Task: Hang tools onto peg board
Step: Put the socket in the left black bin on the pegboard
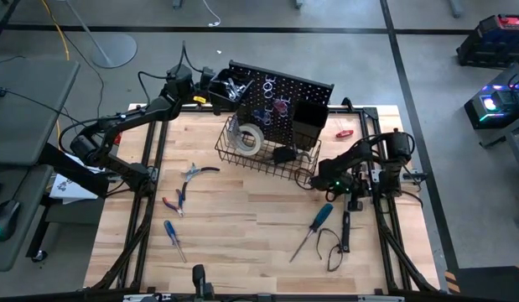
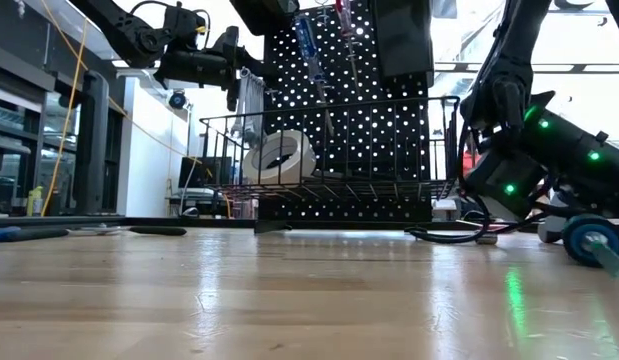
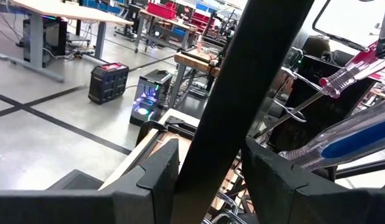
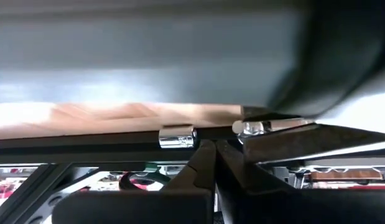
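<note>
The black peg board point(image 1: 284, 99) stands at the table's far side, with a wire basket point(image 1: 267, 159) holding a white tape roll point(image 1: 247, 139). A blue screwdriver point(image 2: 311, 55) and a red one point(image 2: 344, 20) hang on it, and silver wrenches point(image 1: 234, 86) sit in its left bin. My left gripper point(image 1: 207, 94) is level at the board's left edge, part open around it. My right gripper point(image 1: 320, 183) is shut on nothing, low by the basket's right near corner. On the table lie pliers point(image 1: 192, 173), red pliers point(image 1: 177, 201) and two blue screwdrivers point(image 1: 173, 239) point(image 1: 314, 226). My left gripper has the peg board's left edge point(image 3: 242, 93) between its two fingers point(image 3: 160, 169), one on each face of the panel. It comes in level from the table's left. The board stands upright on the table. Whether my right gripper point(image 4: 214, 150) touches the dark bar before it, I cannot tell.
A black-handled tool with a looped cord point(image 1: 343, 239) lies near the right edge. A small red item point(image 1: 345, 132) lies right of the board. A silver fitting point(image 4: 178, 137) sits on the dark bar close to my right fingertips. Bare wood lies across the table's near middle point(image 1: 242, 226).
</note>
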`<state>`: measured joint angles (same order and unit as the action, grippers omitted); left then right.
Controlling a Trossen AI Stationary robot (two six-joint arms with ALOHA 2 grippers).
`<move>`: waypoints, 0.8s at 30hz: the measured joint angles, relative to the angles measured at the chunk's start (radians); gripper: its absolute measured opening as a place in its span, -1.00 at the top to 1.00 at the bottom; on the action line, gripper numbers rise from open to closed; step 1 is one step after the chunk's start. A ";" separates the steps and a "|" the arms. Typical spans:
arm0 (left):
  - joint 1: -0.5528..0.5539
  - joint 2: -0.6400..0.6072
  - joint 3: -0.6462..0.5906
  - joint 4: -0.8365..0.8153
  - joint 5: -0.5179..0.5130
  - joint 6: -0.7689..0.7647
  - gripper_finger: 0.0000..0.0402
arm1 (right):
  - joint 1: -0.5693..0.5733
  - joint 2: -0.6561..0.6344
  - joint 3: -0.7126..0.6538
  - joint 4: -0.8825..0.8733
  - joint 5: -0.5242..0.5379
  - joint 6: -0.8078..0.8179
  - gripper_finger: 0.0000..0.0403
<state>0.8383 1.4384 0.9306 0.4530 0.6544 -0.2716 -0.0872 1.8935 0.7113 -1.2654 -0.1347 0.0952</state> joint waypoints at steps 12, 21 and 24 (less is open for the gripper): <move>0.001 -0.001 0.000 0.003 -0.016 0.016 0.22 | 0.033 -0.018 0.071 -0.019 -0.047 -0.036 1.00; 0.007 -0.002 0.000 0.005 -0.034 0.044 0.22 | -0.026 -0.079 0.072 -0.029 0.011 -0.013 1.00; 0.021 -0.002 0.000 0.008 -0.044 0.046 0.22 | -0.044 -0.080 0.073 -0.023 0.016 -0.005 1.00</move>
<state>0.8598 1.4368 0.9306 0.4607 0.6107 -0.2253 -0.1314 1.8137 0.7845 -1.2884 -0.1190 0.0906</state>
